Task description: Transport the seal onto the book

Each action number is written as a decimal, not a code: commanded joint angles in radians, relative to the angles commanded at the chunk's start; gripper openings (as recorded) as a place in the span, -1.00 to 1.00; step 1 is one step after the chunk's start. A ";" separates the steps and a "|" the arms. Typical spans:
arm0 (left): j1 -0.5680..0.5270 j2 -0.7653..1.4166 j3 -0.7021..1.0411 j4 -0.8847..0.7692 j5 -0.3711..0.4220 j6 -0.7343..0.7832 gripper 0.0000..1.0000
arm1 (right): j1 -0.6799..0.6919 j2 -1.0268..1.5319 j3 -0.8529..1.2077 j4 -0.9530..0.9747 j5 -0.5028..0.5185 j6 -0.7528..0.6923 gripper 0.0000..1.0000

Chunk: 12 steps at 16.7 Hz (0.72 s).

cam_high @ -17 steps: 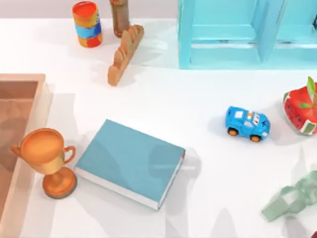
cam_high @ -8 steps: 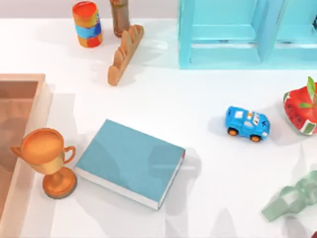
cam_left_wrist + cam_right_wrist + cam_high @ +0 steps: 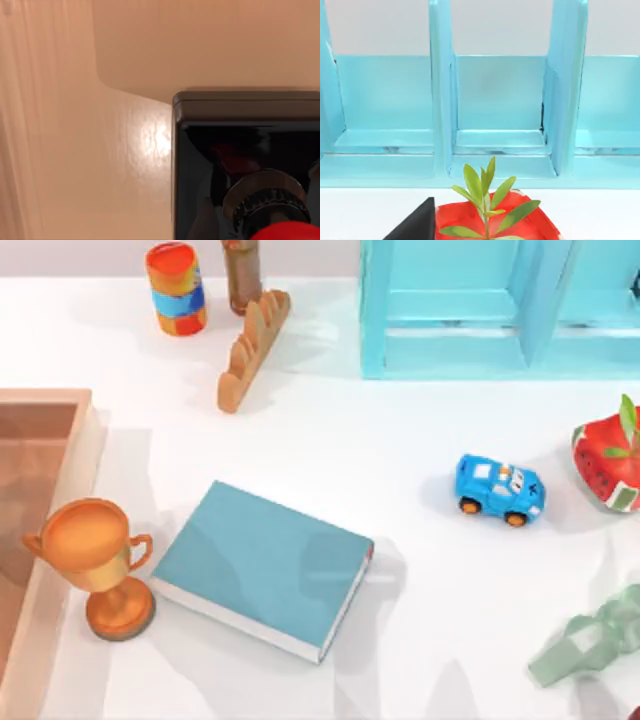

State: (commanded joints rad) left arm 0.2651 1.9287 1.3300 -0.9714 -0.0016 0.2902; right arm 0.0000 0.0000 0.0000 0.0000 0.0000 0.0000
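The book (image 3: 262, 567), teal-blue with white page edges, lies flat at the table's lower left in the top view, its cover bare. In the left wrist view, a black square body (image 3: 245, 150) with a knurled metal ring and a glossy red knob (image 3: 287, 233) sits very close to the camera on a tan wooden surface (image 3: 100, 150). It looks like the seal. A small dark red spot (image 3: 635, 712) shows at the top view's bottom right corner, and I cannot tell what it is.
A copper trophy (image 3: 95, 560) stands left of the book beside a wooden tray (image 3: 60, 430). A blue toy car (image 3: 500, 490), a red potted plant (image 3: 608, 465), a light-blue shelf unit (image 3: 450, 310), a bread rack (image 3: 250, 350), a can (image 3: 176, 288) and a pale green see-through shape (image 3: 590, 640) are around.
The pale green see-through shape at the right edge has not moved. Everything else is as before.
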 joint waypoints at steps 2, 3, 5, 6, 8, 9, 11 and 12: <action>0.000 0.000 0.000 0.000 0.000 0.000 -1.00 | 0.000 0.000 0.000 0.000 0.000 0.000 1.00; -0.002 -0.001 0.000 0.000 0.000 0.001 -1.00 | 0.000 0.000 0.000 0.000 0.000 0.000 1.00; -0.016 -0.001 0.015 -0.016 -0.001 -0.012 -1.00 | 0.000 0.000 0.000 0.000 0.000 0.000 1.00; -0.037 -0.003 0.039 -0.039 -0.001 -0.031 -1.00 | 0.000 0.000 0.000 0.000 0.000 0.000 1.00; -0.099 -0.009 0.114 -0.118 -0.001 -0.091 -1.00 | 0.000 0.000 0.000 0.000 0.000 0.000 1.00; -0.138 -0.015 0.160 -0.173 -0.002 -0.129 -1.00 | 0.000 0.000 0.000 0.000 0.000 0.000 1.00; -0.224 -0.031 0.260 -0.302 -0.002 -0.215 -1.00 | 0.000 0.000 0.000 0.000 0.000 0.000 1.00; -0.269 -0.040 0.309 -0.368 -0.002 -0.261 -1.00 | 0.000 0.000 0.000 0.000 0.000 0.000 1.00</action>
State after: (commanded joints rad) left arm -0.0034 1.8886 1.6389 -1.3389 -0.0031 0.0292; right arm 0.0000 0.0000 0.0000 0.0000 0.0000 0.0000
